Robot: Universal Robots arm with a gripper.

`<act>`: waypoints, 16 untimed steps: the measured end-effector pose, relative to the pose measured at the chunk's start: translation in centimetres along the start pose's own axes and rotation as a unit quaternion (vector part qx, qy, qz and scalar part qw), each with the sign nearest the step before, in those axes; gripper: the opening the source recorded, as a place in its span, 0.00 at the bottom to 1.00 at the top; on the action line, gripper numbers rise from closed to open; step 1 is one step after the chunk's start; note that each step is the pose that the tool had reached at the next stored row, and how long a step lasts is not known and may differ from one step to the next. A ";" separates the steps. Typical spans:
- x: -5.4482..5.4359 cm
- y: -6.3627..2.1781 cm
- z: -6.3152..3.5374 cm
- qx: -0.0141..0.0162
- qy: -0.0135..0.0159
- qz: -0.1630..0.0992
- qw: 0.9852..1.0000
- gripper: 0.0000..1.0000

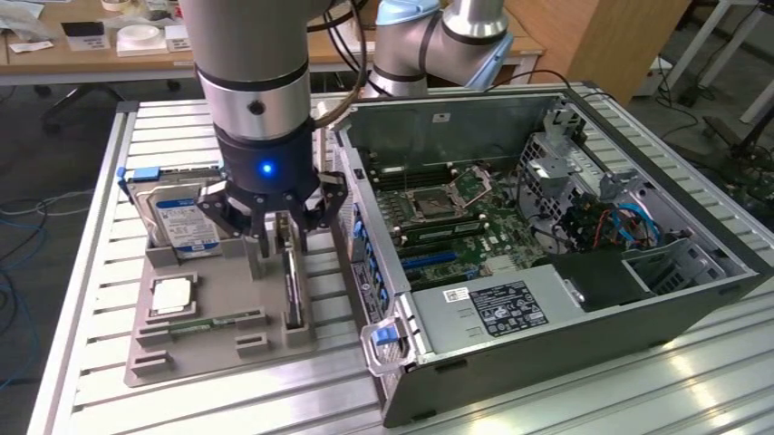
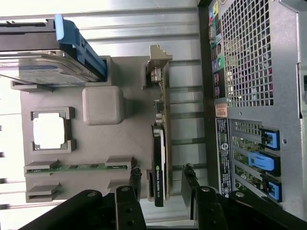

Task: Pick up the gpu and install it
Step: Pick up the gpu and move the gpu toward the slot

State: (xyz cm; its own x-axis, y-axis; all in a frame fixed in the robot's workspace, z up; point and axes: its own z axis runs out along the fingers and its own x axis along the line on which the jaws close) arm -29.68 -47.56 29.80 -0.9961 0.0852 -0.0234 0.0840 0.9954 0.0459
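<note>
Now the hand [image 2: 163,178] gapes wide, straddling the gpu [image 2: 159,153] without touching.

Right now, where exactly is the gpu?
The gpu stands on its edge in the grey fixture tray, on the exterior view's left of the open computer case, with the open tool poised over it.

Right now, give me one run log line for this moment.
gripper: open, straddling gpu | gpu: on edge in gray holder, not gripped | computer case: open
</note>
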 end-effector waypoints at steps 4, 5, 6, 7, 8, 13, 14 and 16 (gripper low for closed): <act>0.0 -0.01 0.21 0.000 0.000 0.000 1.000 0.47; 0.0 -0.01 0.22 0.000 0.000 0.000 1.000 0.47; 0.0 -0.01 0.22 0.000 0.000 0.000 1.000 0.47; 0.0 -0.01 0.22 0.000 0.000 0.000 1.000 0.47; 0.0 -0.01 0.22 0.000 0.000 0.000 1.000 0.47; 0.0 -0.03 0.74 0.000 0.000 0.000 1.000 0.47; 0.0 -0.04 0.89 0.000 0.000 0.000 1.000 0.47; 0.0 -0.05 1.21 0.000 0.000 0.000 1.000 0.47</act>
State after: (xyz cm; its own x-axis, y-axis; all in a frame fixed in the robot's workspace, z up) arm -29.68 -47.56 28.59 -0.9961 0.0852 -0.0234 0.0840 0.9954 0.0457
